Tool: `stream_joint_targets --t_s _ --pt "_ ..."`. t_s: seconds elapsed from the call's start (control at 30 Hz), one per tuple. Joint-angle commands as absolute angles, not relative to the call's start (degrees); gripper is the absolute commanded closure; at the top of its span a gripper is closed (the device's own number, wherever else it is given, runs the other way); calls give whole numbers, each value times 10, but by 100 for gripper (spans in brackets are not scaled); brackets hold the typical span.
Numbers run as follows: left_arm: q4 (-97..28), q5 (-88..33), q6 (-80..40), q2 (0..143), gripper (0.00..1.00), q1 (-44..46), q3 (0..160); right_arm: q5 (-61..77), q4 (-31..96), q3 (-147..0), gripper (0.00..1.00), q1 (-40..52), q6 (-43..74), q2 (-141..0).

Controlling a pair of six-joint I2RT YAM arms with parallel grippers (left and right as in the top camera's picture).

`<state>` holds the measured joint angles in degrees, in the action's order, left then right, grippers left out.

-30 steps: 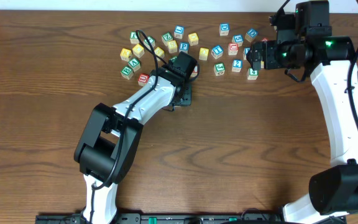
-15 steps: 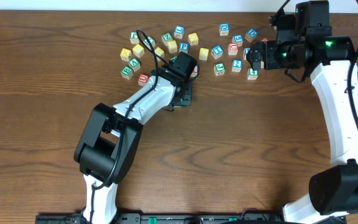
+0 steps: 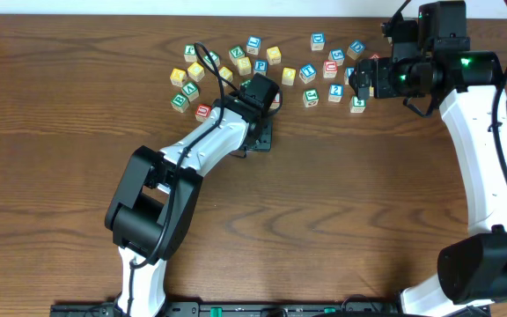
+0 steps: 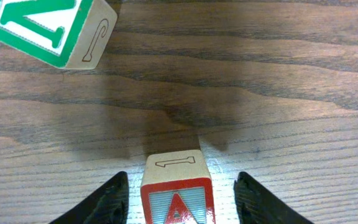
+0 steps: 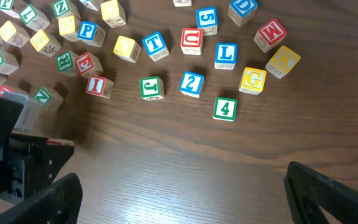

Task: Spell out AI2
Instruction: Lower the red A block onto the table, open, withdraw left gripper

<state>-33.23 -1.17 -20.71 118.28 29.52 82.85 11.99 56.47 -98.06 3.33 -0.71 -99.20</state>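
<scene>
A red letter A block point(image 4: 178, 193) stands on the wood table between the fingers of my left gripper point(image 4: 180, 182). The jaws are open, with a gap on each side of the block. In the overhead view the left gripper point(image 3: 259, 132) hides this block. A red I block point(image 5: 99, 86) and a blue 2 block point(image 5: 192, 83) lie among the scattered blocks; the 2 also shows in the overhead view point(image 3: 335, 91). My right gripper point(image 5: 185, 193) is open and empty, held above the table in front of the blocks, at the cluster's right end in the overhead view point(image 3: 364, 84).
Several letter and number blocks lie scattered along the table's far side point(image 3: 236, 63). A green block point(image 4: 42, 28) sits just beyond the left gripper. A green 4 block point(image 5: 225, 108) and a yellow G block point(image 5: 151, 88) lie near the right gripper. The left arm point(image 5: 11, 155) shows at the right wrist view's lower left.
</scene>
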Motion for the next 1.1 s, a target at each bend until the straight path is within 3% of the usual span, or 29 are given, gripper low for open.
stream_joint_targets --t_s 0.0,0.43,0.63,1.07 --pt "-338 -10 -197 1155 44 294 834 119 567 -977 1 34 -14 -992" --pt "-338 -8 -176 1079 36 281 834 120 566 -977 1 34 -14 -992" --pt "-345 -9 -162 1025 27 255 834 126 571 -977 1 34 -13 -992" --pt "-410 -8 -148 895 25 120 834 126 569 -978 1 48 18 -992"
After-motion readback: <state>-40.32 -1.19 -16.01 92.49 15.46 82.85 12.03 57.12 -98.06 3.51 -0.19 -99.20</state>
